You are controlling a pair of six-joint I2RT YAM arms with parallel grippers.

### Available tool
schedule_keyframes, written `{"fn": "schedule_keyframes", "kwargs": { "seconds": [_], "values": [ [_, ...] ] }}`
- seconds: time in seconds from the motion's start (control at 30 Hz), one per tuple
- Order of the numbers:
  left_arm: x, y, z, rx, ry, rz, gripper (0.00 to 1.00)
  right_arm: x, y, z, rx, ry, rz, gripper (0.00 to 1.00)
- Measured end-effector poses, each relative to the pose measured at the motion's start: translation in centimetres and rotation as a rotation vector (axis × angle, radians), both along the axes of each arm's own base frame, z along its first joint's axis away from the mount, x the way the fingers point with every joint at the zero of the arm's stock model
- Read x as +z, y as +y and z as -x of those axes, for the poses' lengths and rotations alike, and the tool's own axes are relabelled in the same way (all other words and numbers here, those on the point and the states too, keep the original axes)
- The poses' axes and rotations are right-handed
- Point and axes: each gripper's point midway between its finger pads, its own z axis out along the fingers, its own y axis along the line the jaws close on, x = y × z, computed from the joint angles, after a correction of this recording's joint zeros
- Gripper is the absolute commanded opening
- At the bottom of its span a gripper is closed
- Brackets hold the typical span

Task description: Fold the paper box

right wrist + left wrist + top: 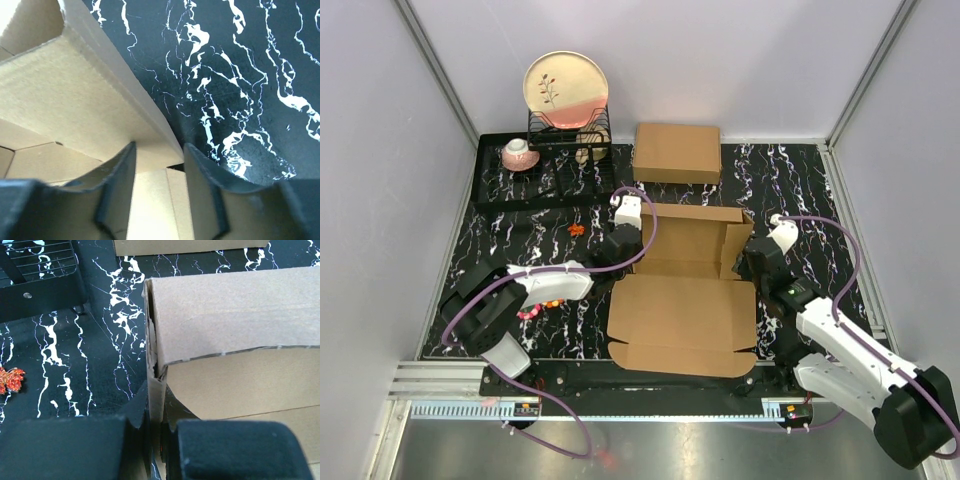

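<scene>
The paper box (682, 312) lies between my arms, long axis left to right, lid flat on the near side. My left gripper (161, 440) is clamped on its left wall. My right gripper (160, 167) straddles the right wall, jaws apart.

Robot lab test cell, not a home. Plain white panel walls (360, 150) on aluminium frame posts (435, 65). Left arm (535, 285) and right arm (840, 345) are bolted by a slotted rail (450, 375) at the desk (520, 215) edge, with purple cables (653, 228) exposed. A dish rack (570, 135) with a plate (566, 88) stands at the back.
</scene>
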Motion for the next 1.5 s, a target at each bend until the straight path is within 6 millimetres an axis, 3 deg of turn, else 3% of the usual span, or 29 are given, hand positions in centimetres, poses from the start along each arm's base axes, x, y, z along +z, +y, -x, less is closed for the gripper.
{"fn": "schedule_keyframes", "kwargs": {
  "seconds": [0.2,0.63,0.83,1.17,1.33,1.5],
  "values": [
    [0.0,0.1,0.0,0.003,-0.004,0.002,0.0,-0.2,0.1,-0.4,0.013,-0.003,0.024,0.63],
    [0.1,0.3,0.1,-0.005,-0.02,-0.005,0.0,0.2,1.3,-3.1,0.056,-0.061,0.06,0.7],
    [0.0,0.4,0.1,-0.012,-0.029,-0.017,0.0,-0.3,2.3,-4.8,0.081,-0.061,0.081,0.65],
    [0.1,0.8,0.0,-0.001,-0.039,-0.04,0.0,-1.0,2.8,-6.3,0.095,-0.075,0.119,0.44],
    [0.0,1.0,-0.1,0.003,-0.041,-0.047,0.0,-1.1,2.8,-7.0,0.091,-0.089,0.135,0.64],
    [0.1,1.0,-0.1,0.003,-0.043,-0.046,0.0,-1.7,3.2,-7.6,0.096,-0.093,0.138,0.66]
  ]
}}
